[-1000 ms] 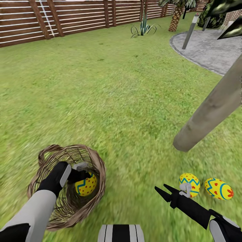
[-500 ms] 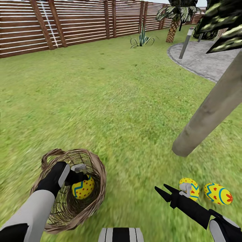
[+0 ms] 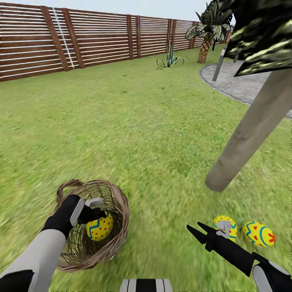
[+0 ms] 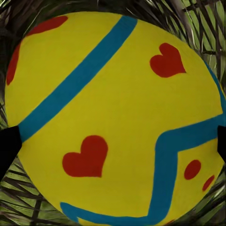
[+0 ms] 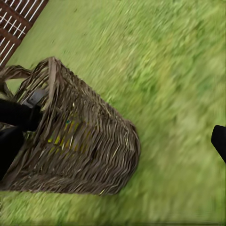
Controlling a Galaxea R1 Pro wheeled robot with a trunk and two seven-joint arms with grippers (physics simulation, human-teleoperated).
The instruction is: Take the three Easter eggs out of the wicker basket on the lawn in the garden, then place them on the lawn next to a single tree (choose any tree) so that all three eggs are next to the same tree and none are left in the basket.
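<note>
In the head view, the wicker basket (image 3: 109,247) sits on the lawn (image 3: 134,129) at the lower left. My left gripper (image 3: 96,215) reaches into it and is shut on one Easter egg (image 3: 99,228). In the left wrist view that egg (image 4: 113,117) looms large, yellow with blue bands and red hearts, with a black fingertip at each side. Two more eggs (image 3: 225,226) (image 3: 259,234) lie on the grass close to the tree trunk (image 3: 251,129). My right gripper (image 3: 197,230) hovers open just left of them, holding nothing.
A brown slat fence (image 3: 81,40) runs along the back. A grey paved patio (image 3: 235,83) with a post lies at the right rear, with a palm (image 3: 205,36) and a spiky plant (image 3: 170,59) beyond. The right wrist view looks at the basket's side (image 5: 84,150).
The head camera has tilted up, so fence and sky show more. Both arms keep their poses, and the left gripper still holds the egg in the basket.
</note>
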